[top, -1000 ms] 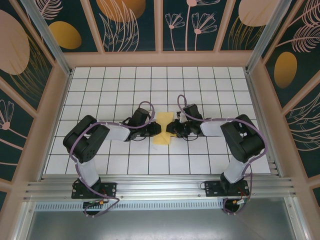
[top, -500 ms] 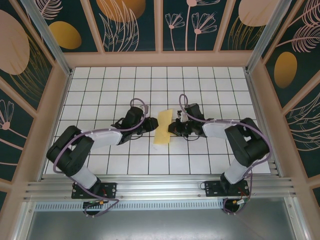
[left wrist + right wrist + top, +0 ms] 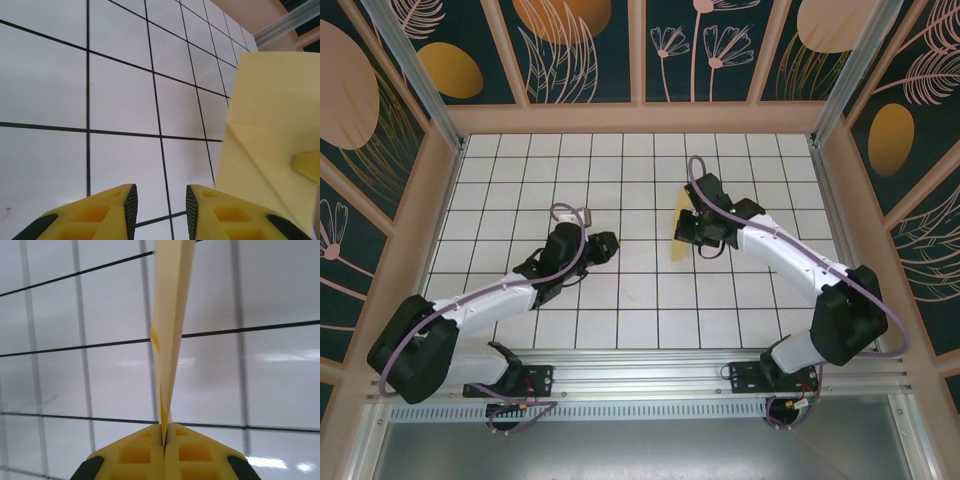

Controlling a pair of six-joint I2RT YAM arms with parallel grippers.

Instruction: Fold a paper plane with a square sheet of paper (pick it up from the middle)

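I log paper sheet [image 3: 170,315] matt, thin, crisply creased. Table [image 3: 120,100] glossy, smooth, white tile look. Right end effector [image 3: 165,432]: matt yellow moulded plastic.

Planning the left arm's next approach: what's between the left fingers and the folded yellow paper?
Nothing. Bare white grid tiles separate the left fingers from the folded yellow paper; left wrist view shows it, top view agrees.

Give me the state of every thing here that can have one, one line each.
yellow paper: folded and creased, standing on edge, pinched at one end.
right gripper: fingers shut on the yellow paper.
left gripper: fingers apart, nothing between them, beside the paper and not touching it.
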